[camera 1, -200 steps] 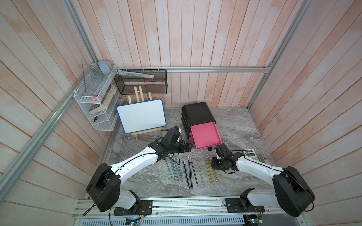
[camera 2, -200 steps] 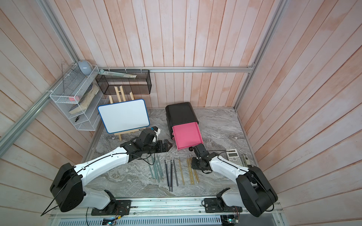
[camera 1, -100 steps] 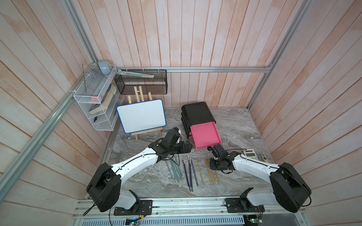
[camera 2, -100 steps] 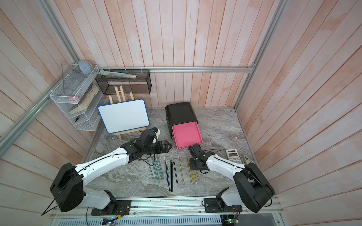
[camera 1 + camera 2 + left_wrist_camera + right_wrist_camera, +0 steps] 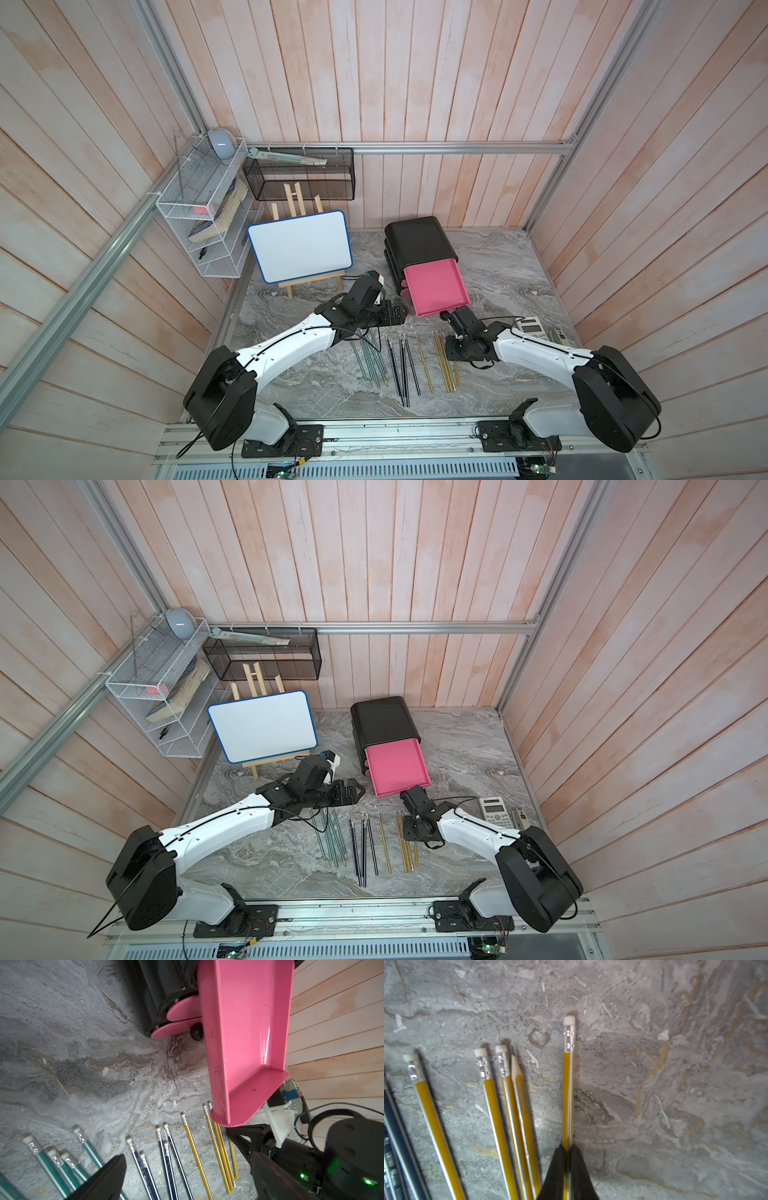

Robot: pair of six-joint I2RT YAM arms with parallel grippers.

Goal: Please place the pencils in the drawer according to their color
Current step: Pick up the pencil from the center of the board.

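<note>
The pencils lie in three rows on the marble table: teal (image 5: 370, 357), black (image 5: 401, 365) and yellow (image 5: 442, 361). My right gripper (image 5: 568, 1149) points down at the right end of the yellow row, shut on one yellow pencil (image 5: 568, 1084) whose eraser end sticks out ahead of the fingers. Other yellow pencils (image 5: 500, 1115) lie beside it. The drawer (image 5: 417, 241) is a black cabinet with its top pink tray (image 5: 434, 289) pulled out and nothing in it. My left gripper (image 5: 399, 311) hovers open just left of the tray's front, above the pencils (image 5: 166, 1157).
A whiteboard on a wooden easel (image 5: 301, 245) stands left of the cabinet. A calculator (image 5: 532, 326) lies at the right edge by the right arm. A white wire shelf (image 5: 203, 220) and a black mesh basket (image 5: 299, 176) hang on the walls.
My right gripper has closed on one of the yellow pencils. The left arm has stayed where it was.
</note>
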